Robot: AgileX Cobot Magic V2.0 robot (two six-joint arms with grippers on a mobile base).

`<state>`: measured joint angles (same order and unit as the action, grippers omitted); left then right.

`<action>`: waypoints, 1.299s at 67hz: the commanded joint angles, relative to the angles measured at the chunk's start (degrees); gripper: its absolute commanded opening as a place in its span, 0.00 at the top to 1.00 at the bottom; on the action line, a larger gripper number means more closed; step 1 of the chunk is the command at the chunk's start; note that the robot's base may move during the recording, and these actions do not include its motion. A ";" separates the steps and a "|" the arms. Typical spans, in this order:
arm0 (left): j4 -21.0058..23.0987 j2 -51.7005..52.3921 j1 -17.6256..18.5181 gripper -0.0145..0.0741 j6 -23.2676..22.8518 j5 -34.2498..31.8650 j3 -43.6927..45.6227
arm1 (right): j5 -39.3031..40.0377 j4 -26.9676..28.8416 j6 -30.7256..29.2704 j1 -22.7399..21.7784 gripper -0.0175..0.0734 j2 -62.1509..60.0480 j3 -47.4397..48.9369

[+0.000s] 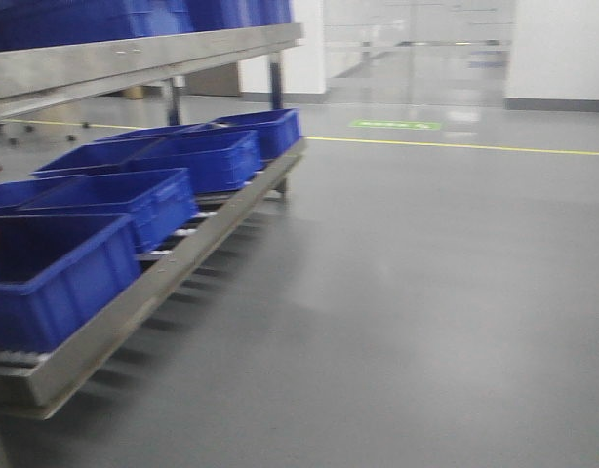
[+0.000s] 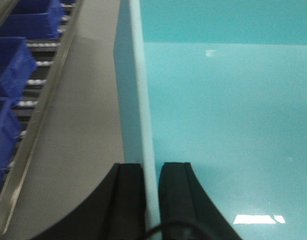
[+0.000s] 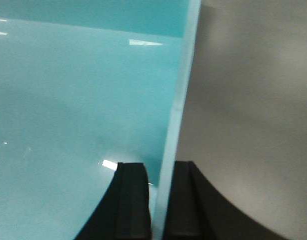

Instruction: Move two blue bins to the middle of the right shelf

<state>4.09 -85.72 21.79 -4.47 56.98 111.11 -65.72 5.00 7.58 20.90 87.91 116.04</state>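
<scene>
Both grippers hold one light blue bin (image 2: pixel 228 110) between them. In the left wrist view my left gripper (image 2: pixel 151 167) is shut on the bin's left wall (image 2: pixel 142 90), one finger outside and one inside. In the right wrist view my right gripper (image 3: pixel 161 167) is shut on the bin's right wall (image 3: pixel 179 90), with the bin's smooth floor (image 3: pixel 78 100) spreading to the left. Neither the grippers nor the held bin show in the front view. I cannot tell which shelf is the right shelf.
A metal rack (image 1: pixel 182 258) runs along the left of the front view. Its low roller level carries several dark blue bins (image 1: pixel 56 273), and more stand on its upper level (image 1: pixel 134 54). Grey floor (image 1: pixel 426 292) stretches right to a yellow line (image 1: pixel 475 146). The rack's rail (image 2: pixel 48 105) passes left of the held bin.
</scene>
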 commanded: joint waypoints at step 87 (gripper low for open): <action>0.18 -0.44 0.12 0.96 0.35 -2.79 0.78 | 4.95 -0.25 -1.46 -0.20 0.98 -0.51 0.50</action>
<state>3.73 -86.62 21.79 -4.47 56.19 111.11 -63.68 4.53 7.46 20.90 88.33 116.04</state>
